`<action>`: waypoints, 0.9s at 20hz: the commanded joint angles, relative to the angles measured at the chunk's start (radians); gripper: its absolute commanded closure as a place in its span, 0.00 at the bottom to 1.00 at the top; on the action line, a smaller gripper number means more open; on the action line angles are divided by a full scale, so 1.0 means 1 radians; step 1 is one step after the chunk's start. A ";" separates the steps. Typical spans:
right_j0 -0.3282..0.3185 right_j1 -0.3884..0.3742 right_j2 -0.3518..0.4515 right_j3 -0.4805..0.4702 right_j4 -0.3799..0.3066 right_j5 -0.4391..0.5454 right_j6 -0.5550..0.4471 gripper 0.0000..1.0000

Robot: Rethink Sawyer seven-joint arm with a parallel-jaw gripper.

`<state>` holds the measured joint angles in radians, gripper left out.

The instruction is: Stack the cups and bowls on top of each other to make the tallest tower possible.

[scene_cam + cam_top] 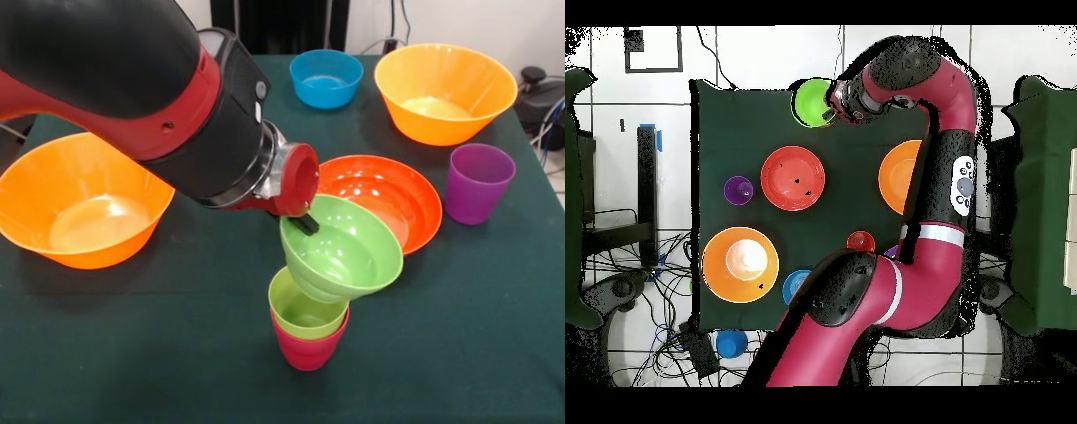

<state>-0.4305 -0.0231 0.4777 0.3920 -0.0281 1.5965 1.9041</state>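
Gripper (306,222) fingers are what you should check first: in the front view a black fingertip sits inside the rim of the small lime green bowl (344,250), pinching its far-left edge, so the gripper is clamped on that bowl and holds it tilted, its opening turned toward the near right. The bowl's underside rests against the rim of the lime green cup (303,308), which is nested upright in the crimson cup (306,349); those two make up the tower on the near middle of the tabletop (459,353). Just behind the held bowl you have the red-orange bowl (388,196), upright on the cloth, and to its right, near but apart, the purple cup (477,183) stands upright. One large orange bowl (79,212) sits at the left, partly behind the arm (132,79), and the other large orange bowl (445,92) is at the far right. The small blue bowl (326,78) is at the far middle, well apart from the tower. From overhead you see the arm curving over the tabletop to the lime green bowl (811,102) at the top edge of the cloth, with the red-orange bowl (793,178) and purple cup (739,190) below it.
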 commanded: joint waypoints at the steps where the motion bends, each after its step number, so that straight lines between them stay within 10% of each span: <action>1: 0.028 0.016 0.097 -0.026 -0.058 0.031 -0.071 1.00; 18: 0.015 0.012 0.090 -0.031 -0.097 0.040 -0.111 1.00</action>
<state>-0.4278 0.0018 0.5099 0.3599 -0.0451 1.5965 1.9041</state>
